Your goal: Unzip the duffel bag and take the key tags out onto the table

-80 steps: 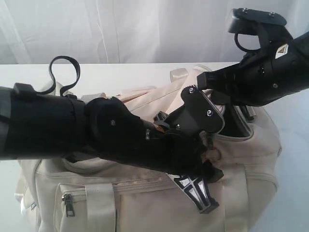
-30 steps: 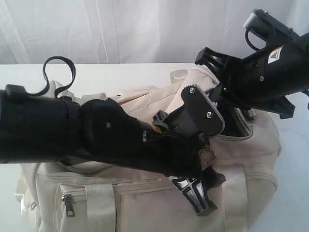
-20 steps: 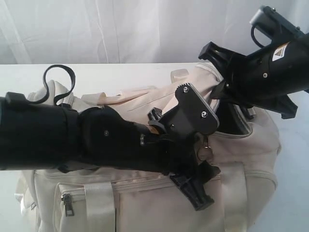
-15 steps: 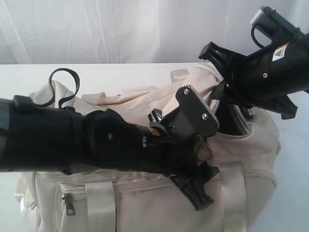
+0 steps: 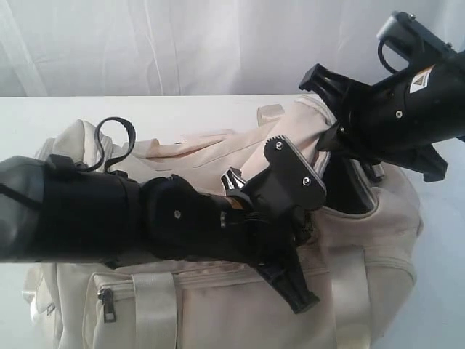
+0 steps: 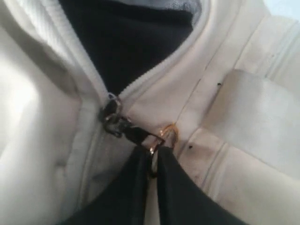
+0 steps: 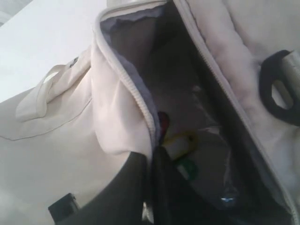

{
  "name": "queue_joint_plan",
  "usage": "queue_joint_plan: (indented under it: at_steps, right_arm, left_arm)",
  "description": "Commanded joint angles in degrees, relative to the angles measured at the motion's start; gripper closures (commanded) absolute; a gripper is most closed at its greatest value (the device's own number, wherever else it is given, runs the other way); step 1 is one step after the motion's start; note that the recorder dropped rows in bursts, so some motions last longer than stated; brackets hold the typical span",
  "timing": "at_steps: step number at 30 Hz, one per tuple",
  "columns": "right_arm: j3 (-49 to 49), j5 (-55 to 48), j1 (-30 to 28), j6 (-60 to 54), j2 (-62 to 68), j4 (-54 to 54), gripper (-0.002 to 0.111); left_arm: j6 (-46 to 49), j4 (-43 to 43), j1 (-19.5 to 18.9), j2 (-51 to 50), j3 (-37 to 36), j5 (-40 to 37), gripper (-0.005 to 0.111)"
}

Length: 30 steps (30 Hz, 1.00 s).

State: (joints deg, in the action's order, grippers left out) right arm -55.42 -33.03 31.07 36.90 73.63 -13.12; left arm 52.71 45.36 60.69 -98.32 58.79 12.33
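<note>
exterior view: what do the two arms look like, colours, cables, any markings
Both are matte black with chunky, rounded housings. The left arm carries a thin cable loop and a flat plate fixed with silver screws. The right arm has a looped black cable of its own and a small white triangular sticker.

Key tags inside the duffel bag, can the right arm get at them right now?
Probably not yet. The right fingers are shut on the zipper edge of the duffel bag, so they are occupied. The key tags show in the open gap just past them, unobstructed.
</note>
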Motion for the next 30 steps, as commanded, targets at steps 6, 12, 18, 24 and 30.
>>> queue_joint_plan:
  at_steps: [6,12,18,24,30]
  right_arm:
    - [-0.08,1.91,-0.35,0.29,-0.51,1.4,0.108]
    - [-0.08,1.91,-0.35,0.17,-0.51,3.04,0.108]
    - [-0.08,0.92,-0.35,0.17,-0.51,7.57,0.108]
    - [-0.08,0.3,-0.35,0.17,-0.51,9.22,0.108]
    - [-0.08,-0.73,-0.35,0.17,-0.51,11.64,0.108]
  left_arm:
    - [-0.18,0.96,0.02,4.42,-0.25,-5.64,0.107]
    - [-0.16,0.75,0.02,7.85,-0.29,-10.31,0.107]
    - [-0.02,0.75,-0.07,8.61,-0.29,-12.33,0.107]
    - [-0.89,0.75,-1.3,9.04,-0.38,-15.66,0.107]
    - [-7.0,0.36,-6.12,9.32,-0.38,-24.01,0.107]
